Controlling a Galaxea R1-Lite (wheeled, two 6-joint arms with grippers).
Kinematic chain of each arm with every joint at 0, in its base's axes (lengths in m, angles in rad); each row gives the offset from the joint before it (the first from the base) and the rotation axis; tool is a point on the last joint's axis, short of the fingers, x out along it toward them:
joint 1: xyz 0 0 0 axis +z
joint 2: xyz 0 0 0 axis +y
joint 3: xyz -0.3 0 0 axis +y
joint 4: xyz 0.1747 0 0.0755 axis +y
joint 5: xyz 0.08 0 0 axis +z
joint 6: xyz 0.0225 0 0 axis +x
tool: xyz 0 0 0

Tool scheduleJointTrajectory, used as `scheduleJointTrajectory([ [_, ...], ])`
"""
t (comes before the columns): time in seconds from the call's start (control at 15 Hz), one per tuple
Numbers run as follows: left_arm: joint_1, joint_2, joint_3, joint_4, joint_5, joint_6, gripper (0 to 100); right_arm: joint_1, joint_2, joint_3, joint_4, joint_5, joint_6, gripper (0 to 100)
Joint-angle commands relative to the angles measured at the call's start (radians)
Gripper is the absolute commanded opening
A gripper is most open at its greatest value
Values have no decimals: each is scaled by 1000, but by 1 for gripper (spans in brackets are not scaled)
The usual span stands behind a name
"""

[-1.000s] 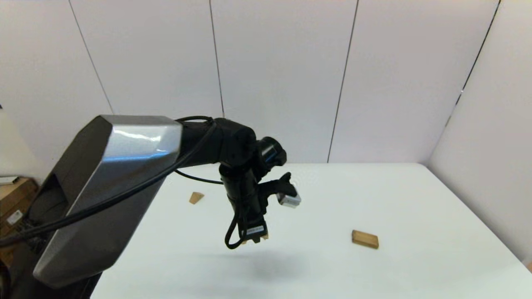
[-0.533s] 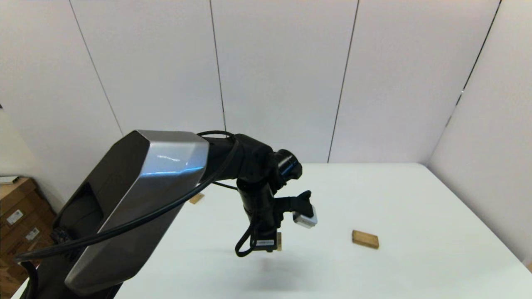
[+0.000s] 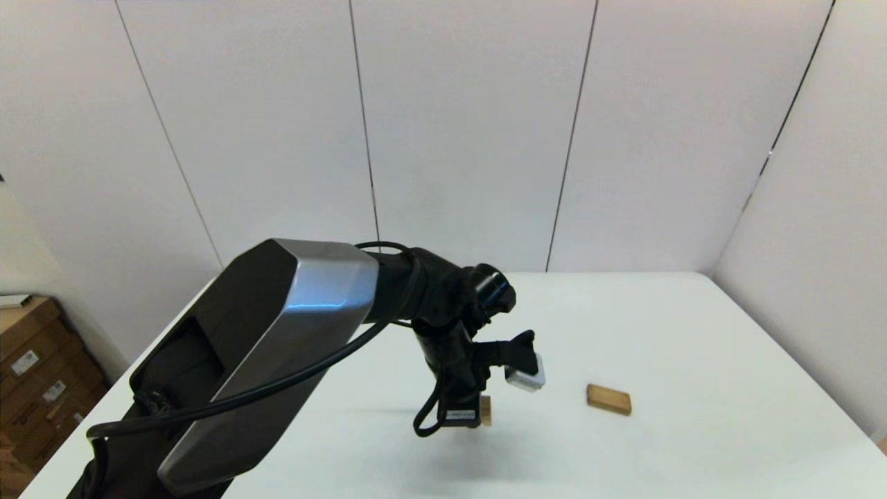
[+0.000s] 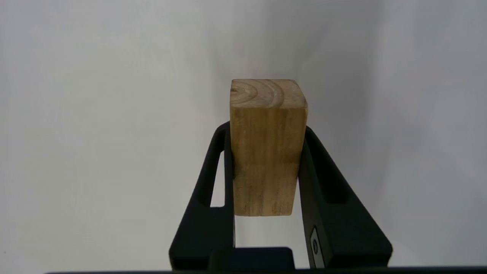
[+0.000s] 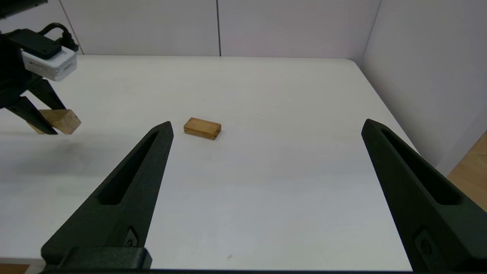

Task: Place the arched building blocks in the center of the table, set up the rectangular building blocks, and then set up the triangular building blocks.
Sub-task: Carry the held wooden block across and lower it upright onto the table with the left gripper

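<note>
My left gripper (image 3: 478,416) hangs just above the middle of the white table (image 3: 693,333), shut on a light-wood block. This is the arched block (image 3: 486,410), held roughly level; its cut-out does not show. In the left wrist view the arched block (image 4: 266,144) sits squeezed between both black fingers (image 4: 213,182). The rectangular block (image 3: 609,400) lies flat on the table to the right of the gripper, also seen as the rectangular block (image 5: 202,128). My right gripper (image 5: 267,125) is open and empty, on the near side of it. The triangular block is hidden.
Cardboard boxes (image 3: 31,367) stand on the floor past the table's left side. White wall panels close off the back and right. The left arm's large silver-black link (image 3: 277,360) blocks the view of the table's left part.
My left arm has swung right and down toward the table's middle, carrying the block. The triangular block, seen earlier at the far left, is now behind the arm.
</note>
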Motion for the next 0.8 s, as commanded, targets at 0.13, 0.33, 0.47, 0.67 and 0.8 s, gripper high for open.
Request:
scheduleJointTrajectory([
  [0.13,1,27,0,-21,1,5,0,0,1,2,0,0,0,100],
  [0.33,4,24,-2,-16,2,4,0,0,0,2,0,0,0,100],
  [0.47,4,19,-2,-13,8,4,0,0,1,2,0,0,0,100],
  [0.67,6,21,-2,-4,35,4,0,0,1,2,0,0,0,100],
  [0.8,10,24,-2,2,44,2,0,0,1,2,0,0,0,100],
])
